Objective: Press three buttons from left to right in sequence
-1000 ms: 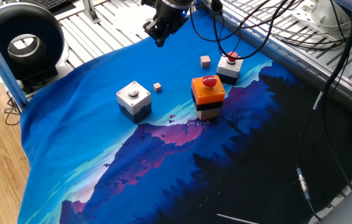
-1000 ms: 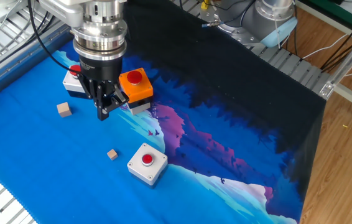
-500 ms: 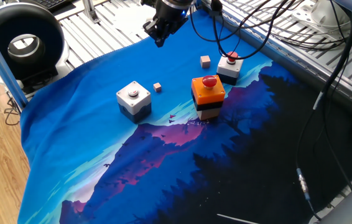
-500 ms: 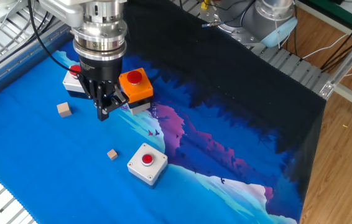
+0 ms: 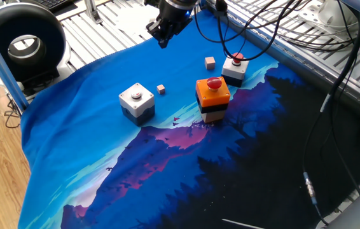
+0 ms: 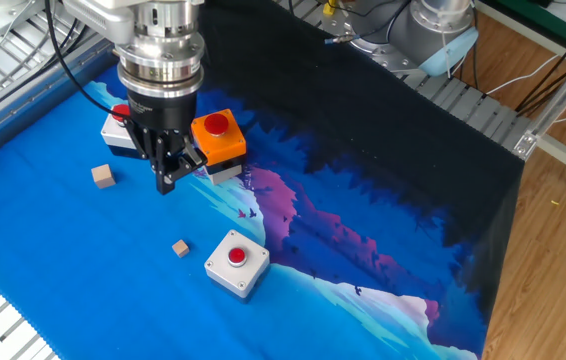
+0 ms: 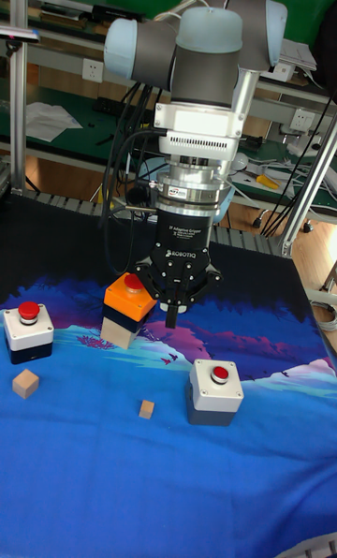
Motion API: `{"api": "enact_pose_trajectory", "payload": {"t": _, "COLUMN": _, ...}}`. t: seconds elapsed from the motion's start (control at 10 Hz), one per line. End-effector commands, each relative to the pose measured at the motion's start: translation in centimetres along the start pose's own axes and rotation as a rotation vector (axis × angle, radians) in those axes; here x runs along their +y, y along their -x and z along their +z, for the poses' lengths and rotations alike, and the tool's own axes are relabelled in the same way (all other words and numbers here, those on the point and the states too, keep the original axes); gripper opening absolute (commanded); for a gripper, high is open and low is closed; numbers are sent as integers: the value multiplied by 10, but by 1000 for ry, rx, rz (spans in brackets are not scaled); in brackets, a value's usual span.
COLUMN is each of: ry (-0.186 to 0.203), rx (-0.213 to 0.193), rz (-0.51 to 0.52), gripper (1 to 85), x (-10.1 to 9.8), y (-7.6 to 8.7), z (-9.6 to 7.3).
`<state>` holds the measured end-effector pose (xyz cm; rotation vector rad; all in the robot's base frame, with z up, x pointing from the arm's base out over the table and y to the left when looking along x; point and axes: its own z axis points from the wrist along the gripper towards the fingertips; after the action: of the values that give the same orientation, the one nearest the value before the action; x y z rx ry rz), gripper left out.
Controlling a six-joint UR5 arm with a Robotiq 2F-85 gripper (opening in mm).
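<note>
Three switch boxes stand on the blue cloth. The white-grey box with a round button (image 5: 136, 102) (image 6: 237, 262) (image 7: 216, 389) is at one end. In the middle is the taller orange-topped box with a red mushroom button (image 5: 212, 95) (image 6: 218, 135) (image 7: 129, 303). The small white box with a red button (image 5: 235, 69) (image 6: 116, 125) (image 7: 25, 329) is at the other end. My gripper (image 5: 162, 43) (image 6: 166, 183) (image 7: 172, 319) hangs above the cloth, pointing down, between the orange-topped and white-grey boxes in the tall fixed view. Its fingertips meet in a narrow point, shut on nothing and touching no box.
Two small tan wooden cubes (image 5: 210, 62) (image 5: 161, 89) (image 6: 103, 176) (image 6: 180, 248) lie on the cloth near the boxes. A black round device (image 5: 24, 44) sits beyond the cloth's corner. Cables (image 5: 332, 95) hang over the dark side of the cloth. Slatted metal surrounds the cloth.
</note>
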<state>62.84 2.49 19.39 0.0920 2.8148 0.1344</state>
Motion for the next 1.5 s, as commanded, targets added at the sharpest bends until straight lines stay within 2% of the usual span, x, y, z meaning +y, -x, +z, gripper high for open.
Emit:
{"api": "enact_pose_trajectory", "payload": {"t": 0.0, "ry": 8, "rx": 0, "rz": 9, "gripper": 10, "x": 1, "y": 1, "z": -1}}
{"api": "enact_pose_trajectory", "payload": {"t": 0.4, "ry": -3, "rx": 10, "rz": -2, "gripper": 10, "x": -2, "y": -2, "z": -1}}
{"api": "enact_pose_trajectory", "payload": {"t": 0.5, "ry": -42, "rx": 38, "rz": -35, "gripper": 10, "x": -12, "y": -9, "z": -2}}
{"api": "enact_pose_trajectory", "payload": {"t": 0.6, "ry": -74, "rx": 87, "rz": -79, "gripper": 10, "x": -22, "y": -22, "z": -3}}
{"api": "enact_pose_trajectory", "payload": {"t": 0.8, "ry": -85, "rx": 125, "rz": -136, "gripper": 10, "x": -29, "y": -31, "z": -4}}
{"api": "enact_pose_trajectory", "payload": {"t": 0.9, "ry": -114, "rx": 148, "rz": -180, "gripper": 10, "x": -37, "y": -36, "z": -4}}
{"api": "enact_pose_trajectory", "payload": {"t": 1.0, "ry": -142, "rx": 212, "rz": -215, "gripper": 10, "x": -46, "y": -52, "z": -5}}
{"api": "enact_pose_trajectory", "payload": {"t": 1.1, "ry": -122, "rx": 234, "rz": -197, "gripper": 10, "x": -42, "y": -58, "z": -5}}
{"api": "enact_pose_trajectory", "payload": {"t": 1.2, "ry": -97, "rx": 237, "rz": -181, "gripper": 10, "x": -37, "y": -61, "z": -4}}
{"api": "enact_pose_trajectory", "payload": {"t": 1.3, "ry": -74, "rx": 218, "rz": -171, "gripper": 10, "x": -31, "y": -57, "z": -2}}
{"api": "enact_pose_trajectory", "payload": {"t": 1.4, "ry": -70, "rx": 187, "rz": -170, "gripper": 10, "x": -29, "y": -49, "z": 0}}
